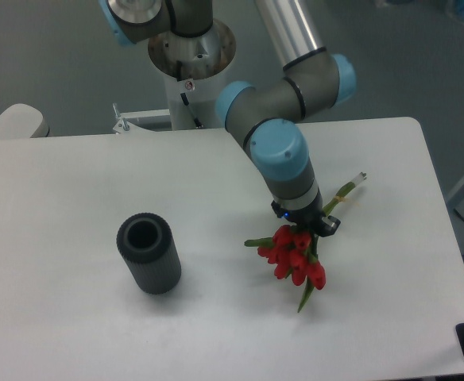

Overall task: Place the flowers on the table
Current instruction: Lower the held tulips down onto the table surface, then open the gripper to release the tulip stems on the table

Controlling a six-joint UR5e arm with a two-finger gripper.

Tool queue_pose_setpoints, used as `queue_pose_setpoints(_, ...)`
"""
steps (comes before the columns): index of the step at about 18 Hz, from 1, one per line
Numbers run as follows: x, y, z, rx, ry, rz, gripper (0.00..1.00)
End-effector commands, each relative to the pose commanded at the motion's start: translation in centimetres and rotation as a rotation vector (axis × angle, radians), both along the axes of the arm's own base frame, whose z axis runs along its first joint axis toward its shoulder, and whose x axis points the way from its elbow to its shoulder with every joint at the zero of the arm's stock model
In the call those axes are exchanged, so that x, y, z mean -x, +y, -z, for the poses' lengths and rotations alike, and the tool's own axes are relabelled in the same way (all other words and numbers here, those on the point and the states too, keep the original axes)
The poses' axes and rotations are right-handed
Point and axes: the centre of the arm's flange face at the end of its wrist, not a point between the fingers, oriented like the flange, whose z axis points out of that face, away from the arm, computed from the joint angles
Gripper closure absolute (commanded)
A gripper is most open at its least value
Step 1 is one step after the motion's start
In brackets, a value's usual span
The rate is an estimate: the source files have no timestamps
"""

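Note:
The flowers [295, 255], a bunch of red tulip buds with green stems, are low over the white table [81, 175] at centre right. The buds point towards the front. The stems run back and to the right, ending near the stem tip [357, 180]. My gripper [307, 225] points down at a slight tilt over the bunch where buds meet stems and is shut on the stems. The wrist hides most of the fingers. The lowest leaf tip [303, 303] is above the tabletop. I cannot tell whether the buds rest on the table.
A dark grey ribbed cylinder [148, 254] stands upright, open end up, on the table's left half, well apart from the flowers. The arm's base column [191, 59] rises behind the table's back edge. The table's right edge [442, 230] is near the stems.

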Motion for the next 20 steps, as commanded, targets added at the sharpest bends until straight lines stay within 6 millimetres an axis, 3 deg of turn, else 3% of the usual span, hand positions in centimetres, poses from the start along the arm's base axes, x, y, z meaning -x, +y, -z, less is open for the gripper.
queue_pose_setpoints(5,-0.6,0.5,1.0,0.003,-0.014,0.01,0.68)
queue_pose_setpoints(6,-0.6,0.6,0.9,-0.001,-0.012,0.01,0.55)
queue_pose_setpoints(8,0.0,1.0,0.0,-0.016,0.001,0.012,0.41)
queue_pose_setpoints(9,0.1,1.1,-0.4,-0.021,0.008,0.021,0.14)
queue_pose_setpoints(10,0.2,1.2,-1.1,-0.029,0.019,0.024,0.0)
queue_pose_setpoints(12,1.2,2.0,-3.4,-0.063,0.059,0.011,0.0)
queue_pose_setpoints(15,2.7,3.2,-8.5,-0.125,0.133,0.01,0.0)
queue_pose_setpoints(20,3.6,4.1,-13.2,-0.182,0.173,0.021,0.0)
